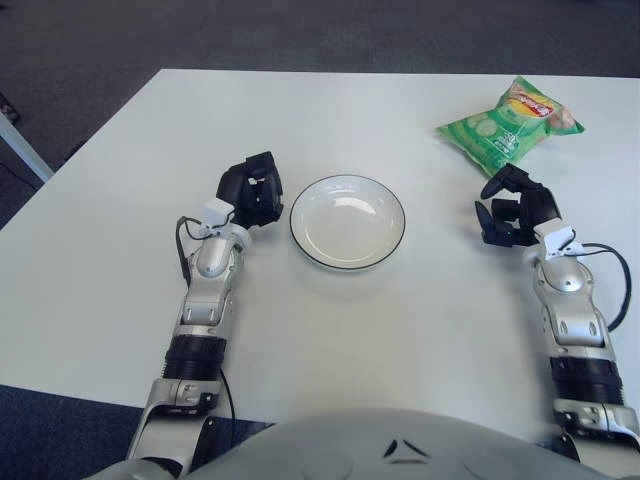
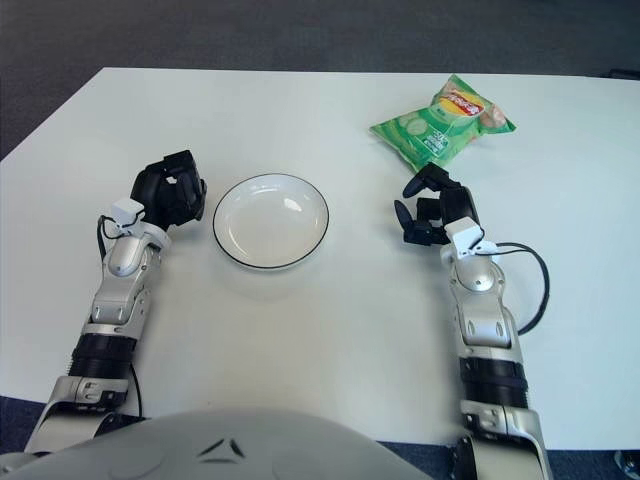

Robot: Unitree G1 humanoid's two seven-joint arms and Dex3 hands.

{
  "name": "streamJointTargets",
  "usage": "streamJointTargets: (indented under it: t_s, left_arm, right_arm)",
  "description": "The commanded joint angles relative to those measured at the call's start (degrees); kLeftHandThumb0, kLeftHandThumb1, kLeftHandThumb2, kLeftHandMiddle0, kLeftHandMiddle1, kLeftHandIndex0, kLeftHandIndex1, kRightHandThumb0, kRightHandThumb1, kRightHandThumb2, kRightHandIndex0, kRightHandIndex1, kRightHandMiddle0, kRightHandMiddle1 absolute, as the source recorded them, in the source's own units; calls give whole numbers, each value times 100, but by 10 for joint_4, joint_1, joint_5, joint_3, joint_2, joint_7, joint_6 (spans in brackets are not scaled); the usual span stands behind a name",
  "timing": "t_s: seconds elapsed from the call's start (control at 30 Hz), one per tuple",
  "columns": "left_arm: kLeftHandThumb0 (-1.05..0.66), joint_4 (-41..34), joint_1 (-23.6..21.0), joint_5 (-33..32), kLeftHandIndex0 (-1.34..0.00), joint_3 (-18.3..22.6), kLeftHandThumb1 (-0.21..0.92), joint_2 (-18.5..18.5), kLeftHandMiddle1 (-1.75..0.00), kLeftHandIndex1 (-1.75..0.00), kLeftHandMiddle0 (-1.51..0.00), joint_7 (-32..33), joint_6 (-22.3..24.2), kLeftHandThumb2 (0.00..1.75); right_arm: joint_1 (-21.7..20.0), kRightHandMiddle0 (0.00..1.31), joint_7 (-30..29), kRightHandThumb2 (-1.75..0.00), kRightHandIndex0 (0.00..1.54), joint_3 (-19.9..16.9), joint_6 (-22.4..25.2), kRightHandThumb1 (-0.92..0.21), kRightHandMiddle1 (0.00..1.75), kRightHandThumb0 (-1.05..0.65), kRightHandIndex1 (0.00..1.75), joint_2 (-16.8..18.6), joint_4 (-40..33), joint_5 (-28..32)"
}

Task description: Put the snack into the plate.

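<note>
A green snack bag (image 1: pixel 510 125) lies on the white table at the far right. A white plate (image 1: pixel 347 221) with a dark rim sits empty in the middle. My right hand (image 1: pixel 508 205) is just in front of the bag, a little short of it, fingers nearly closed and holding nothing. My left hand (image 1: pixel 252 193) is beside the plate's left edge, fingers curled and empty.
The white table (image 1: pixel 330 110) reaches to a dark carpet beyond its far edge. A cable runs from each wrist.
</note>
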Motion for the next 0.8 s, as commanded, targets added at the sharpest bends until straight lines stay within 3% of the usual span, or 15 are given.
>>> streamJointTargets:
  t_s: [0.0, 0.23, 0.47, 0.67, 0.77]
  left_arm:
    - [-47, 70, 98, -6, -113, -5, 73, -36, -175, -175, -139, -3, -8, 98]
    - [-46, 81, 94, -9, -112, 0, 73, -32, -175, -175, -139, -9, -16, 97]
    - [-46, 86, 90, -3, -112, 4, 73, -32, -175, -175, -138, -5, -14, 96]
    - [-46, 88, 89, -3, -111, 6, 73, -32, -175, -175, -138, -5, -12, 96]
    - [-45, 90, 87, -6, -111, 8, 73, -33, -175, -175, -138, -5, -11, 96]
  right_arm:
    - [-11, 45, -12, -105, 99, -1, -2, -53, 175, -42, 175, -33, -56, -57]
    - [-54, 43, 15, -102, 91, 12, -43, -55, 175, -41, 175, -107, -55, -127]
    - [-78, 41, 42, -99, 82, 11, -65, -57, 175, -41, 175, -158, -35, -137]
    - [-96, 41, 47, -97, 82, 18, -77, -59, 175, -40, 175, -175, -23, -151]
    - [-111, 40, 33, -96, 82, 29, -102, -60, 175, -40, 175, -210, 4, -199]
